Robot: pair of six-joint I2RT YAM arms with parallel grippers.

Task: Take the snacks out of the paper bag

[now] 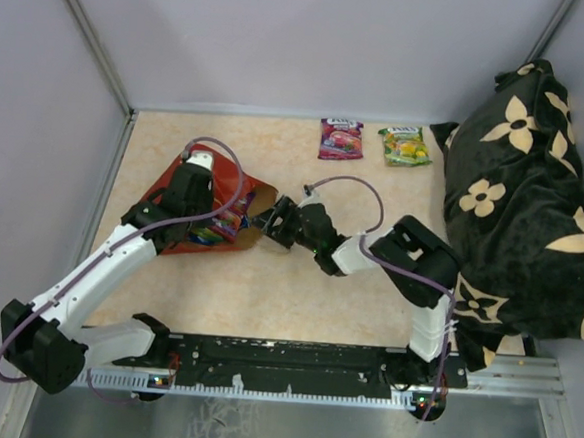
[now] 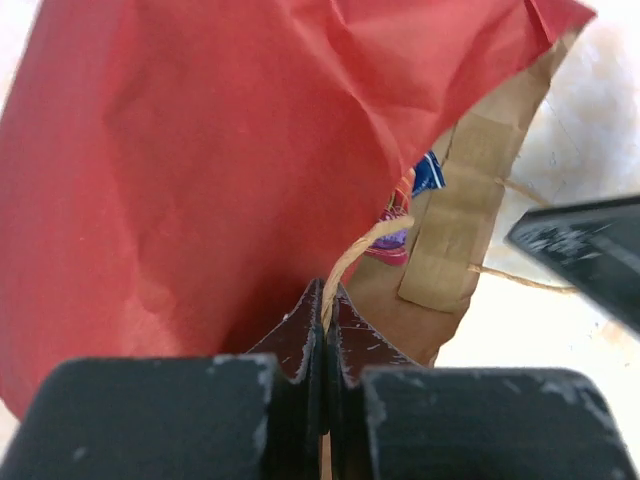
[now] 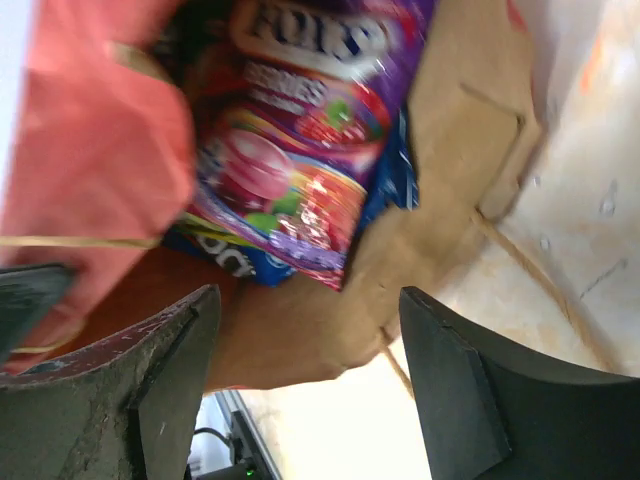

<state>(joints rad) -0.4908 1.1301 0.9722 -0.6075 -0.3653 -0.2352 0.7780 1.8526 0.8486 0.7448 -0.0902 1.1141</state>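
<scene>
The red paper bag [image 1: 187,212] lies on its side at the table's left, mouth toward the right. My left gripper [image 1: 197,177] is shut on the bag's thin loop handle [image 2: 350,255] and holds the upper red wall [image 2: 200,150] up. My right gripper [image 1: 264,220] is open at the bag's mouth, its fingertips [image 3: 180,330] just short of the brown lower lip [image 3: 330,320]. Inside lie a purple candy packet [image 3: 300,130] on top of a blue Doritos bag [image 3: 225,258]. A purple packet [image 1: 341,138] and a green packet [image 1: 405,147] lie on the table at the back.
A black flower-patterned cloth [image 1: 524,195] fills the right side beside the right arm. Grey walls [image 1: 39,111] close the left, back and right. A metal rail [image 1: 302,365] runs along the near edge.
</scene>
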